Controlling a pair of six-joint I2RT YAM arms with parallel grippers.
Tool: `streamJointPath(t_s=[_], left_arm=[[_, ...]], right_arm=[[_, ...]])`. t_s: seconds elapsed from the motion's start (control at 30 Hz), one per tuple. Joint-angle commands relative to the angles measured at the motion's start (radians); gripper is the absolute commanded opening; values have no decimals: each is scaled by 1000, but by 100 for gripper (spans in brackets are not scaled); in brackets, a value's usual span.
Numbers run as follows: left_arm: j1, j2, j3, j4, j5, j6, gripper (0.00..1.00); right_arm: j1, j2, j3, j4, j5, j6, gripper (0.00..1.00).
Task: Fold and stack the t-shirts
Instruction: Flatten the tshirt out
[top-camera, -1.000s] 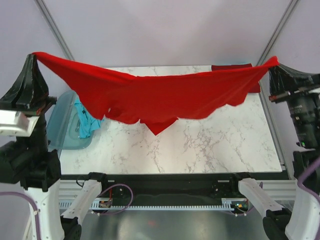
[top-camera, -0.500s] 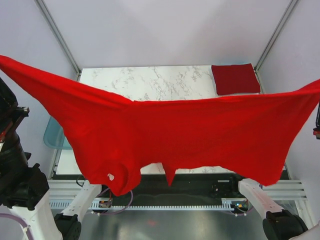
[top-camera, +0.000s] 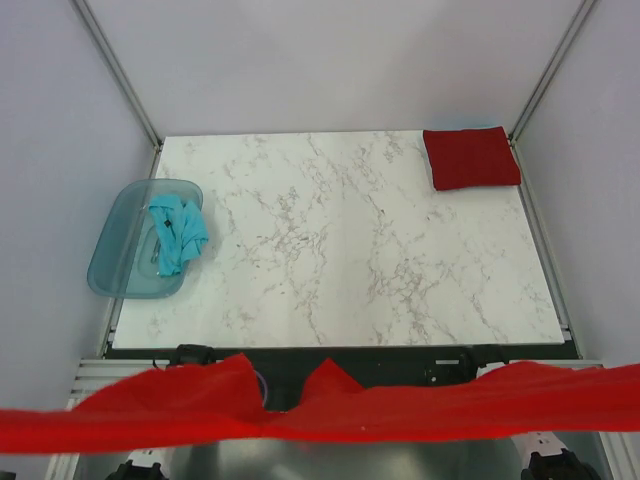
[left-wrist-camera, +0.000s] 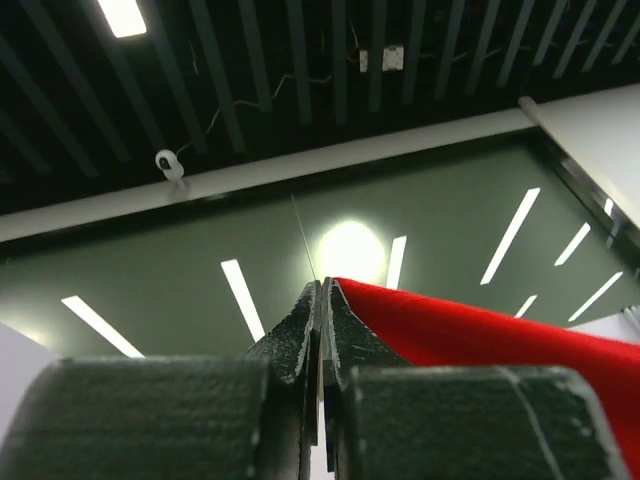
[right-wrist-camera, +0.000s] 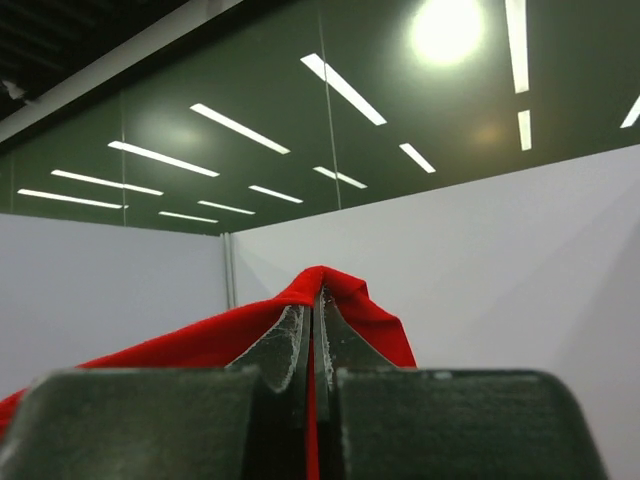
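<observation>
Progress, my read: about one of three done.
- crimson tee (top-camera: 471, 158) folded square, flat at far right corner of bench (top-camera: 340, 250)
- red tee (top-camera: 420, 410) unfolded, held taut in air between arms, spans bottom of top view
- left pincer (left-wrist-camera: 322, 295) pressed together, pinching red cloth edge
- right pincer (right-wrist-camera: 312, 310) same, pinching other end
- teal tee (top-camera: 178, 235) crumpled in blue tub (top-camera: 115, 262), left bench edge

Left to do: lay and fold red, fold teal, stack all.
In the way: tub wall around teal tee.

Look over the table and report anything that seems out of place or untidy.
The teal-blue t-shirt lies crumpled in the plastic tub at the left edge of the table, unlike the crimson t-shirt folded flat at the far right corner.
</observation>
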Motion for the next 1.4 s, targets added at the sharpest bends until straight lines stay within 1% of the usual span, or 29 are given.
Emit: streamJointPath(t_s=[0.0, 0.07, 0.1, 0.2, 0.23, 0.27, 0.37, 0.4, 0.43, 0.47, 0.5, 0.53, 0.57, 0.6, 0.63, 0.7, 0.73, 0.77, 0.8, 0.83, 0.87, 0.9, 0.97, 1.0, 1.13, 1.17, 1.23, 1.27, 1.37], left_arm=[[-24, 89, 19, -61, -13, 63, 2], [-47, 132, 27, -59, -16, 105, 2], [-68, 192, 27, -59, -25, 122, 2], [-84, 296, 10, -59, -41, 203, 2], [-85, 364, 1, -59, -32, 224, 2], [-84, 393, -11, -59, -19, 255, 2], [-85, 496, -88, -38, -9, 304, 2], [-84, 522, -150, -23, -13, 344, 2], [-84, 557, -190, 28, -16, 361, 2], [-84, 579, -232, 58, -12, 393, 2], [-81, 599, -317, 89, 2, 406, 2], [-78, 619, -357, 155, 13, 413, 2], [-73, 670, -391, 177, 25, 415, 2], [-66, 697, -451, 200, 40, 415, 2], [-62, 730, -477, 220, 44, 416, 2], [-38, 827, -558, 298, 62, 412, 2], [-27, 862, -582, 327, 71, 404, 2], [-16, 901, -597, 379, 79, 398, 2], [-1, 998, -608, 393, 85, 407, 2], [4, 1046, -605, 411, 84, 413, 2], [13, 1103, -584, 431, 82, 430, 2], [14, 1196, -564, 439, 79, 432, 2], [17, 1295, -515, 448, 74, 436, 2], [19, 1377, -457, 451, 79, 439, 2], [17, 1546, -297, 456, 50, 421, 2], [19, 1577, -240, 458, 42, 403, 2], [17, 1620, -197, 458, 27, 400, 2], [17, 1655, -179, 458, 24, 389, 2], [17, 1679, -155, 458, 24, 380, 2]], right_arm=[[3, 72, -49, -19, 134, 0, 0], [11, 130, -71, 22, 197, -30, 0], [15, 153, -95, 43, 211, -40, 0], [18, 231, -159, 144, 270, -89, 0], [18, 265, -217, 196, 283, -98, 0], [18, 279, -251, 224, 283, -109, 0], [18, 302, -429, 365, 234, -113, 0], [18, 301, -489, 410, 222, -110, 0], [20, 296, -620, 501, 205, -112, 0], [20, 294, -685, 542, 206, -115, 0], [18, 296, -807, 580, 208, -120, 0], [20, 301, -868, 659, 205, -121, 0], [18, 307, -928, 704, 196, -123, 0], [18, 316, -1044, 749, 188, -124, 0], [18, 343, -1102, 854, 182, -114, 0], [18, 389, -1242, 969, 180, -101, 0], [20, 455, -1273, 1064, 183, -100, 0], [17, 495, -1295, 1106, 189, -103, 0], [20, 541, -1315, 1146, 192, -103, 0], [20, 642, -1315, 1203, 200, -103, 0], [18, 696, -1309, 1229, 205, -109, 0], [18, 806, -1287, 1273, 206, -107, 0], [18, 914, -1243, 1284, 205, -107, 0], [17, 1014, -1193, 1290, 185, -106, 0], [6, 1224, -1070, 1333, 142, -104, 0], [5, 1257, -1043, 1330, 143, -103, 0], [-5, 1357, -956, 1318, 96, -112, 0], [-6, 1388, -927, 1314, 91, -115, 0], [-8, 1492, -826, 1300, 83, -150, 0]])
